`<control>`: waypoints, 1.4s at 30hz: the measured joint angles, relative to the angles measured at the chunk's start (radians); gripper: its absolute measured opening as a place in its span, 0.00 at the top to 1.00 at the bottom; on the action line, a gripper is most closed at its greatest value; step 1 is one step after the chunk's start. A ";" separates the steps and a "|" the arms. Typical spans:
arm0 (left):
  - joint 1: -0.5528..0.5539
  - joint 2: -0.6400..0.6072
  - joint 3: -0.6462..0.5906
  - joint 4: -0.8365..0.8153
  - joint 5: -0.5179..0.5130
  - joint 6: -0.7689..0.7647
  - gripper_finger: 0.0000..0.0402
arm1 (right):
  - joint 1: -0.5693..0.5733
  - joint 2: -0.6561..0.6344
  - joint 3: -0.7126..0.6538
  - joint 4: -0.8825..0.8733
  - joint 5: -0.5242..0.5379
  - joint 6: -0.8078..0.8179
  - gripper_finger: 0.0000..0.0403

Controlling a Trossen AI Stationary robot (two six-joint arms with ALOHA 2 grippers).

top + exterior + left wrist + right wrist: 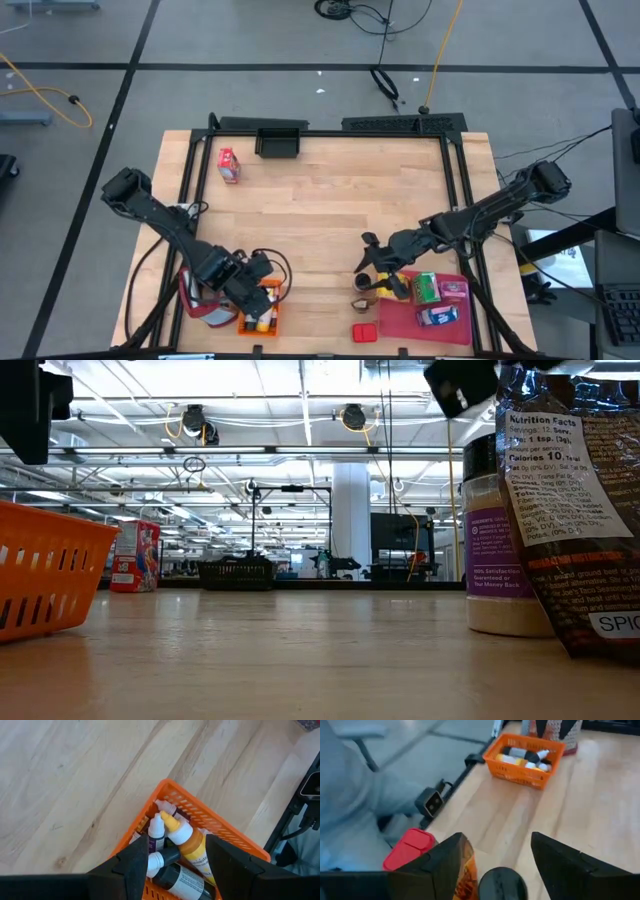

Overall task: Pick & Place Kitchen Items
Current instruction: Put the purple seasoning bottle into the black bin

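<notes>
Spice pouch [590, 510] and shaker jar [497, 530] crowd the pink-red tray [400, 318].

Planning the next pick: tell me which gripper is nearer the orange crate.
Left. The left gripper hangs right over the orange crate; the right gripper is across the table, by the tray.
</notes>
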 joint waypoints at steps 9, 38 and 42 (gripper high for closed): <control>0.005 0.000 0.000 0.000 0.000 0.004 0.51 | 0.013 0.114 0.285 -0.493 0.162 -0.024 0.43; 0.004 0.000 0.000 0.002 0.000 0.019 0.51 | 0.025 0.232 0.340 -0.608 0.073 0.109 0.42; 0.004 0.000 0.000 0.002 0.000 0.019 0.51 | 0.040 0.248 0.340 -0.600 0.074 0.106 0.42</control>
